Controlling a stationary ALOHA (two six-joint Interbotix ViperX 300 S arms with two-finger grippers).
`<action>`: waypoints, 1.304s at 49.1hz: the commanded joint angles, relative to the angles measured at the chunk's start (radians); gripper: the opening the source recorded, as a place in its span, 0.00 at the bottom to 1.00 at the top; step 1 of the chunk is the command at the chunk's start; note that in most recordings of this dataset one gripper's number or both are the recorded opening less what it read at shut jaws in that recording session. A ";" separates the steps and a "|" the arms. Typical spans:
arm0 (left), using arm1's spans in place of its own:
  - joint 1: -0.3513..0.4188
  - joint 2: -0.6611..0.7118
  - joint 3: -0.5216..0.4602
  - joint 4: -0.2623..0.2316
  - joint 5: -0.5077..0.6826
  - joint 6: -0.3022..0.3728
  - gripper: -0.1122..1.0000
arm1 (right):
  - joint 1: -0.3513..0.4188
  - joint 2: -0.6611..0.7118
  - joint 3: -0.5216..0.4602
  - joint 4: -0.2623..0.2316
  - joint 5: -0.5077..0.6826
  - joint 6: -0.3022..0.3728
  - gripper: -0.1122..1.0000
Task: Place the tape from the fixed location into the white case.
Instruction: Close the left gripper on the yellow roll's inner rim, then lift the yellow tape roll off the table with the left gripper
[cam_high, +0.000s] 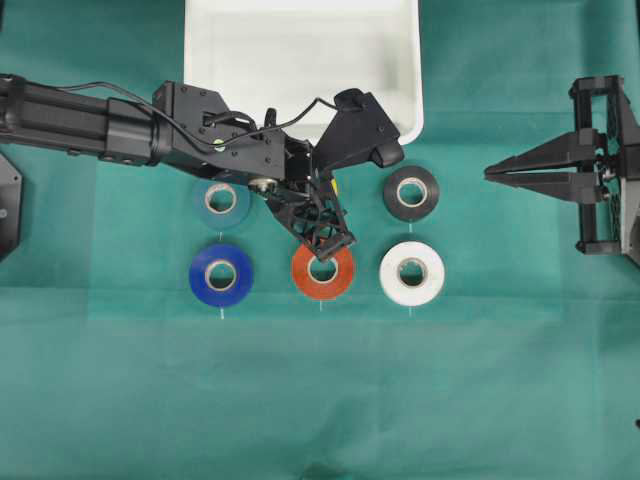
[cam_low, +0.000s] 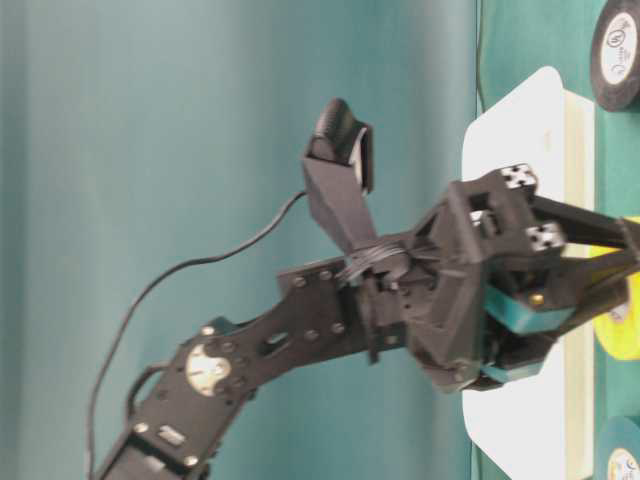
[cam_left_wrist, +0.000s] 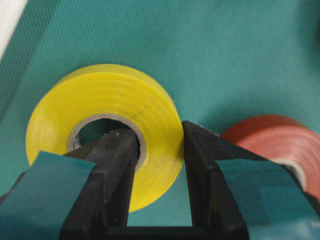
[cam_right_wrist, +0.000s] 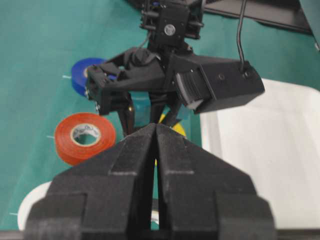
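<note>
The bright yellow ring-shaped tape roll (cam_left_wrist: 107, 107) lies flat on the green cloth (cam_high: 320, 400), its hole facing straight up. The left gripper (cam_left_wrist: 159, 150) pinches its wall, one finger inside the core. The right gripper (cam_right_wrist: 155, 145) is closed, holding nothing.

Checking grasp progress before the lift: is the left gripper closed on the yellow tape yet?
Shut on it. In the left wrist view, the left gripper pinches the tape: one finger in the core, one outside.
</note>
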 joint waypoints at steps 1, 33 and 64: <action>-0.002 -0.067 -0.032 0.003 0.017 0.005 0.32 | -0.002 0.003 -0.020 0.000 -0.005 0.002 0.11; -0.002 -0.236 -0.091 0.009 0.184 0.041 0.32 | 0.000 0.015 -0.020 0.000 -0.009 0.002 0.11; -0.014 -0.279 -0.192 0.011 0.299 0.095 0.32 | 0.000 0.014 -0.020 0.000 -0.006 0.003 0.11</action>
